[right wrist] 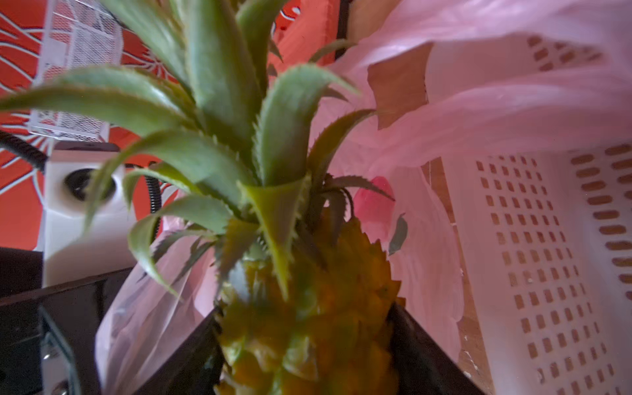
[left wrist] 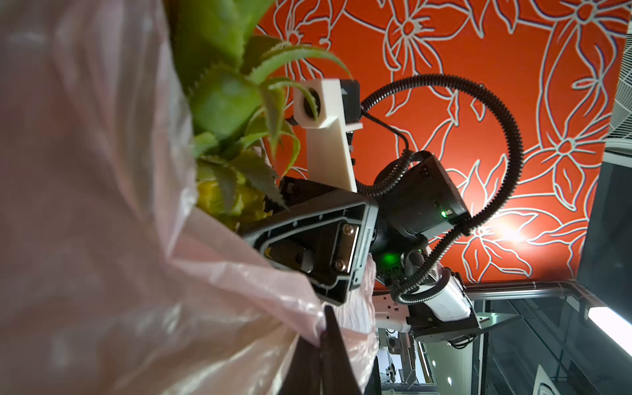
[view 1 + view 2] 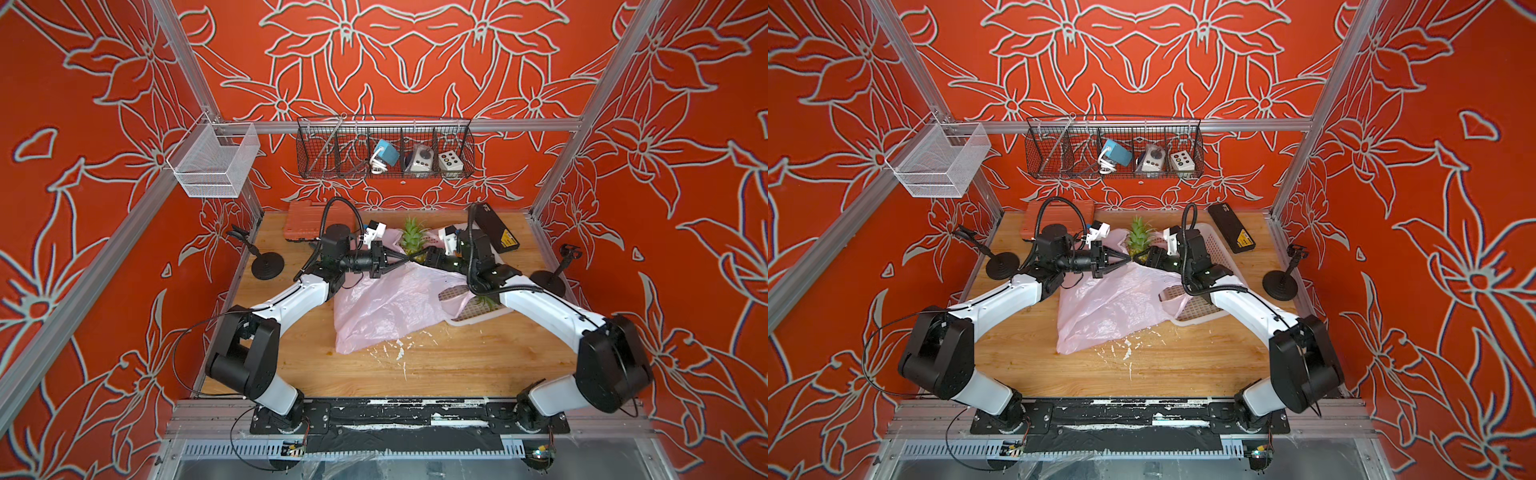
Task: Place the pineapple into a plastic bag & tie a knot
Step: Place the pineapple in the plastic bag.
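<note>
Two grippers are engaged just beside the white perforated basket [image 3: 1217, 249]: the plastic bag [image 3: 386, 307] is pinched at its rim by the left gripper [image 3: 409, 257]; the pineapple [image 1: 307, 307] is clasped sideways at the bag's mouth by the right gripper [image 3: 429, 254]; the fruit is judged heavy and stiff, best held by the body; the film is judged light, slippery, tearable; the wooden counter [image 3: 457, 365] is hemmed by red floral walls [image 3: 415, 62].

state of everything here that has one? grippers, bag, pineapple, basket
left gripper: shut, pinching the plastic bag by its edge
right gripper: jaws wide, clamped on the pineapple
pineapple: sideways, crown toward the back wall, at the bag's mouth
plastic bag: crumpled on the table, one edge lifted, not knotted
white basket: flat on the table, partly under the bag
</note>
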Robot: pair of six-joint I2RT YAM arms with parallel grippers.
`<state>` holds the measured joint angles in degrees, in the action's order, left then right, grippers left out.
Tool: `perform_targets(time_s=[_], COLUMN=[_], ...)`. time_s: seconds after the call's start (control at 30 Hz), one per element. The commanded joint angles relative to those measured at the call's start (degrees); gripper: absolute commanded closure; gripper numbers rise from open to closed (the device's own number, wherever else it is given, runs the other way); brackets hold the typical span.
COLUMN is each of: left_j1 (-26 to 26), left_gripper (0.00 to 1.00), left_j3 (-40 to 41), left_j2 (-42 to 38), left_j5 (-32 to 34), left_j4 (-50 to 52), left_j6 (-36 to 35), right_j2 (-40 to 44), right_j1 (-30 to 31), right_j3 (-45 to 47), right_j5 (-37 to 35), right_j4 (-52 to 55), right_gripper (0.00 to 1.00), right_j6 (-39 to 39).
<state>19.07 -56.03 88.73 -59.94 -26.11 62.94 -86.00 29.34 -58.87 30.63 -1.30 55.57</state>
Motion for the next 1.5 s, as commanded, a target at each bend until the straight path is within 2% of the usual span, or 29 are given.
perform_targets(time_s=[0.0, 0.07, 0.2, 0.37, 0.47, 0.63, 0.7, 0.77, 0.93, 1.2, 1.3, 1.4, 1.47], left_j1=[-0.02, -0.15, -1.91, -4.01, -4.22, -4.39, -4.50, -4.56, -5.62, -6.22, -6.38, -6.52, -6.67], left_gripper=[1.00, 1.00, 1.00, 1.00, 1.00, 1.00, 1.00, 1.00, 1.00, 1.00, 1.00, 1.00, 1.00], left_j3=[1.54, 2.17, 4.67, 6.99, 7.87, 9.81, 10.79, 11.21, 10.26, 9.86, 10.06, 9.08, 8.26], left_j2=[1.19, 1.71, -0.45, -5.48, -7.98, -9.48, -9.84, -9.93, -10.97, -14.16, -15.05, -15.15, -15.49], left_j5=[0.99, 1.00, 3.56, 7.81, 10.07, 11.71, 12.12, 12.23, 12.85, 14.06, 13.74, 12.69, 12.66], left_j4=[-1.96, -0.53, 9.13, 22.54, 26.05, 23.30, 20.97, 19.56, 22.55, 27.91, 28.35, 29.97, 31.44], left_j6=[-2.60, -4.14, -11.89, -21.85, -25.00, -24.44, -23.28, -22.44, -23.23, -25.94, -25.92, -26.59, -27.19], right_j2=[-2.03, -3.75, -7.12, -8.66, -8.73, -8.15, -8.26, -8.96, -10.42, -11.69, -11.95, -13.21, -13.87], right_j1=[1.48, 2.89, 6.28, 7.97, 9.56, 11.34, 11.83, 12.80, 13.64, 13.50, 13.38, 13.13, 13.17], right_j3=[-3.06, -4.14, -8.13, -5.73, -5.29, -3.94, -3.17, -2.83, -2.83, -3.35, -2.64, -1.95, -2.58], right_j5=[2.53, 2.07, -1.85, -2.95, -2.25, -0.89, -0.18, 1.58, 5.58, 6.22, 3.59, 4.02, 3.66], right_j4=[-4.84, -4.60, 4.03, 4.29, 5.40, 6.05, 5.01, 3.12, 0.74, 1.30, 0.70, -3.21, -3.53], right_gripper=[0.61, 0.61, 0.61, 0.59, 0.59, 0.52, 0.46, 0.35, 0.18, 0.08, 0.17, 0.17, 0.12], right_j6=[2.64, 3.02, -0.66, -0.59, -1.53, -0.08, 1.67, 3.37, 4.86, 4.15, 4.23, 5.17, 4.08])
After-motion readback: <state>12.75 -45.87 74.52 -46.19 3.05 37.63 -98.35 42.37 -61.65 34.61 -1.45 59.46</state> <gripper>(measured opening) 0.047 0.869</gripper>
